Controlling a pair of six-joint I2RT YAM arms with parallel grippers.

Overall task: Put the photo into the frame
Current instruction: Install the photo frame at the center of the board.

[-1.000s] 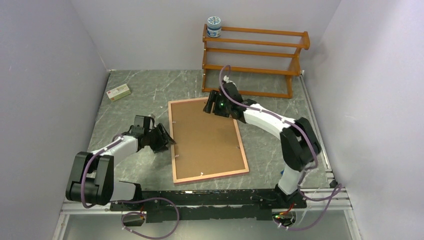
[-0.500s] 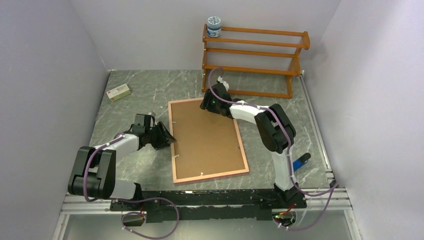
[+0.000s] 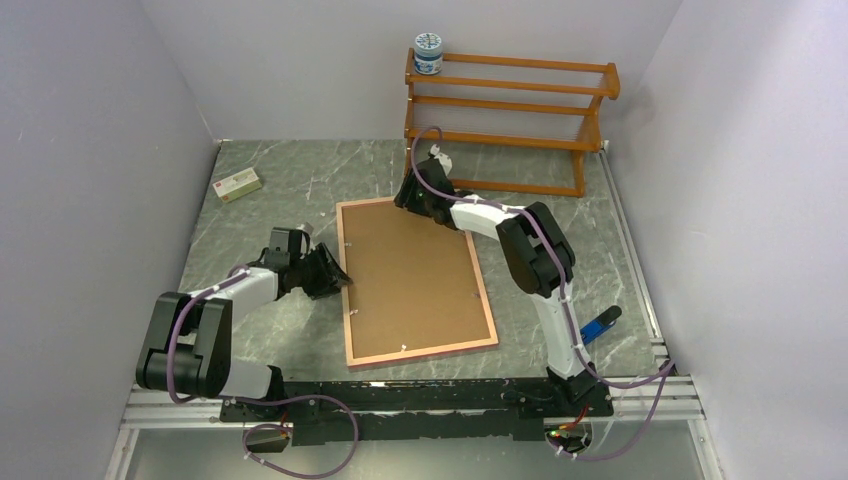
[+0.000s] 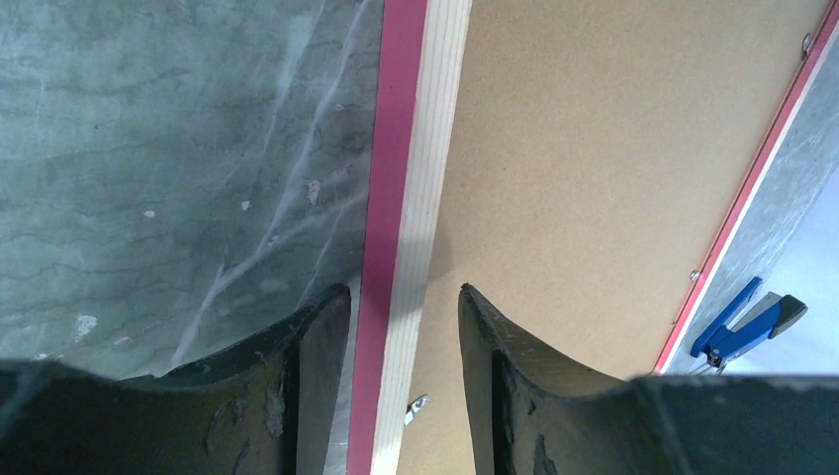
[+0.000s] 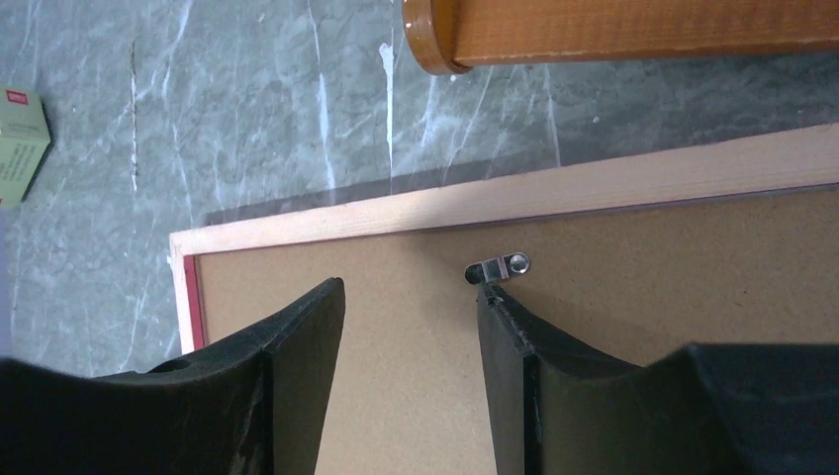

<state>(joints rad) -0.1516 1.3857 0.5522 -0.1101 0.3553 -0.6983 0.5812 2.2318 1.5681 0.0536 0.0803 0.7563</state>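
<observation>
Your thin pink-fronted wooden frame [image 3: 424, 352] lies face down mid-desk [image 3: 270, 180], a brown fibreboard panel [image 3: 410, 280] filling its back. Left fingers [image 4: 322, 336] parted, straddling its left rail. Right fingers [image 5: 307, 327] spread wide over the far edge, beside a small metal clip [image 5: 498, 266].

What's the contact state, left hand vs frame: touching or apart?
Cannot tell. Left wrist view shows the left hand open astride the frame rail, a sliver of gap each side, but not whether its tips rest on anything.

Grey table [image 3: 290, 170]: frame [image 3: 420, 353], rack [image 3: 500, 100], box [image 3: 238, 184]
</observation>
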